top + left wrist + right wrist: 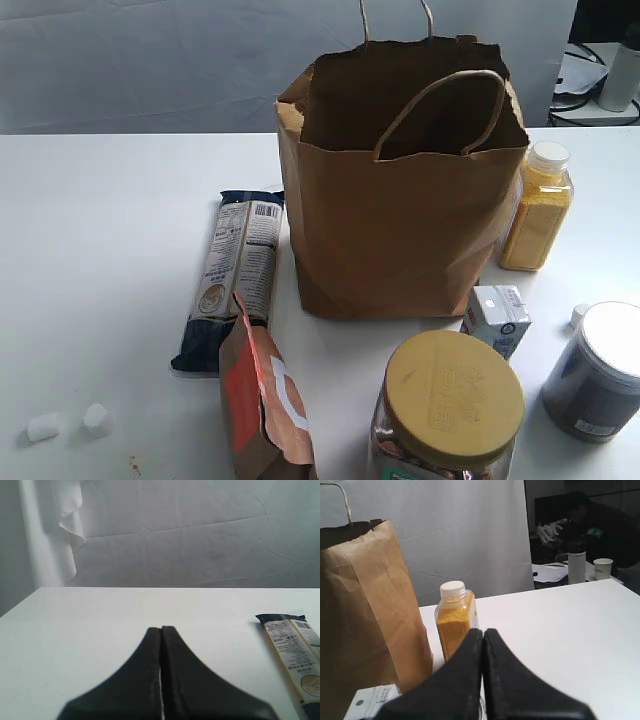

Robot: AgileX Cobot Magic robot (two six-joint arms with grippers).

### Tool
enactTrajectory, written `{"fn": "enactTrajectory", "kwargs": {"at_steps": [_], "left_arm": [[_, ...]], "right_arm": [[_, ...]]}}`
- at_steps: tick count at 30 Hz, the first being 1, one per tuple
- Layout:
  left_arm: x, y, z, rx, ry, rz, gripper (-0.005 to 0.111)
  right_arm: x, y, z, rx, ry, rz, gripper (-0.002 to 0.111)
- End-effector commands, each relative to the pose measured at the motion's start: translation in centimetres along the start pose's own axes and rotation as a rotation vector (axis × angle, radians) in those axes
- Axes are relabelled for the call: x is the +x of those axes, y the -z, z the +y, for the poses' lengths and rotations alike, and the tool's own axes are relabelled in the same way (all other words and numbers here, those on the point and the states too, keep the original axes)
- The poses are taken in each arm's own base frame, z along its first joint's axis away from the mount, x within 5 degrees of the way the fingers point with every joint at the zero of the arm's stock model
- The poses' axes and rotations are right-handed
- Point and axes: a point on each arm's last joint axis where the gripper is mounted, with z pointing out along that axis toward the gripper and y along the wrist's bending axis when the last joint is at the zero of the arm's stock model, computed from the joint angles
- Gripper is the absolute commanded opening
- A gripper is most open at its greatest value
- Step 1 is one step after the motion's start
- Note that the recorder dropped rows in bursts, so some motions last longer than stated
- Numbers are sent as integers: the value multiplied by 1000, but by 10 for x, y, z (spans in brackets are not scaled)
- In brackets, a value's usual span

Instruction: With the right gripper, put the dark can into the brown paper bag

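The dark can [602, 372], squat and dark grey with a pale flat top, stands on the white table [110, 250] at the front right. The brown paper bag [400, 210] stands upright and open-topped behind the middle, its loop handles up; its side also shows in the right wrist view as the brown paper bag [365, 610]. Neither arm appears in the exterior view. My right gripper [483, 631] is shut with nothing in it, low over the table, with the bag and a yellow bottle in front of it. The can is hidden in that view. My left gripper [161, 629] is shut and empty.
A yellow-filled bottle [538, 207] stands right of the bag. A small white carton [497, 317] and a jar with a wide yellow lid [447, 410] sit in front. A long noodle packet [232, 278], a brown-and-orange pouch [262, 400] and two marshmallows [70, 423] lie left.
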Motion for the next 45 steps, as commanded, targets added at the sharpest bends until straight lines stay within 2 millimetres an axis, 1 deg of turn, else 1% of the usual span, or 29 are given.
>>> {"fn": "enactTrajectory", "kwargs": {"at_steps": [1, 7, 13, 14, 17, 19, 21, 24, 28, 32, 34, 36, 37, 39, 41, 42, 43, 45], "left_arm": [[1, 0, 0, 6, 0, -5, 0], [1, 0, 0, 6, 0, -5, 0], [1, 0, 0, 6, 0, -5, 0], [1, 0, 0, 6, 0, -5, 0], [1, 0, 0, 6, 0, -5, 0], [1, 0, 0, 6, 0, -5, 0], [1, 0, 0, 6, 0, -5, 0], [1, 0, 0, 6, 0, -5, 0], [1, 0, 0, 6, 0, -5, 0], [1, 0, 0, 6, 0, -5, 0], [1, 0, 0, 6, 0, -5, 0], [1, 0, 0, 6, 0, -5, 0], [1, 0, 0, 6, 0, -5, 0], [1, 0, 0, 6, 0, -5, 0], [1, 0, 0, 6, 0, -5, 0], [1, 0, 0, 6, 0, -5, 0], [1, 0, 0, 6, 0, -5, 0], [1, 0, 0, 6, 0, -5, 0]], "right_arm": [[0, 0, -1, 8, 10, -9, 0], [-1, 0, 0, 5, 4, -24, 0], [-1, 0, 1, -8, -91, -24, 0], [-2, 1, 1, -9, -99, -30, 0], [-12, -2, 3, -10, -196, -13, 0], [-25, -6, 4, -3, -268, 30, 0], [-41, -11, 7, 6, -277, 74, 0], [-68, -22, 12, 11, -214, 184, 0], [-109, -31, 20, 29, -100, 429, 0], [-142, -44, 33, 38, -65, 638, 1], [-150, -53, 39, 60, -43, 763, 9], [-156, -62, 47, 69, -16, 874, 23], [-156, -68, 51, 83, -2, 949, 33], [-155, -87, 61, 86, 17, 985, 56], [-149, -100, 68, 109, -14, 1033, 81], [-145, -105, 70, 128, -31, 1052, 90], [-141, -111, 72, 133, -27, 1076, 95], [-131, -122, 75, 148, -15, 1125, 99]]}}
